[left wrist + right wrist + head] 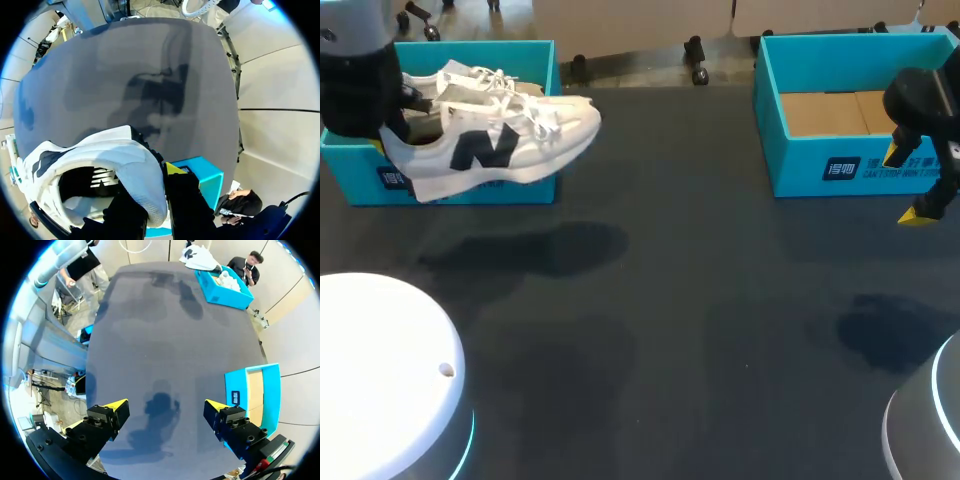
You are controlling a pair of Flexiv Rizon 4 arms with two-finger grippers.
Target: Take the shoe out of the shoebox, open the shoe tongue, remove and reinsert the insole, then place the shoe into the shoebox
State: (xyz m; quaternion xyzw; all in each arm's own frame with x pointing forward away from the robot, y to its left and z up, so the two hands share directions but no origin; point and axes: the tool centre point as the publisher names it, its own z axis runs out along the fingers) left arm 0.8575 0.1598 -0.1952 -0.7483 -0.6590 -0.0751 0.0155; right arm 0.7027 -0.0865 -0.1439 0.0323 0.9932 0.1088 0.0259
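**Q:** Where does each gripper stand relative to the teal cardboard shoebox [470, 190]?

**A:** The right gripper [165, 407], fingers spread and holding nothing, hangs well to its right. The left gripper [150, 180] clamps the heel of the white sneaker with navy logo [510, 135], which is raised just above the shoebox's front wall.

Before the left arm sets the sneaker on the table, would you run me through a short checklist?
1. Grip: the left gripper is shut on the heel of the white sneaker: ok.
2. Clearance: the sneaker is fully clear of the left shoebox: cannot tell, the arm hides the heel end.
3. Landing spot: the table in front of that box is bare: ok.
4. Helper: the right gripper is open: ok.
5. Path: it hangs by the right shoebox, far from the sneaker: ok.
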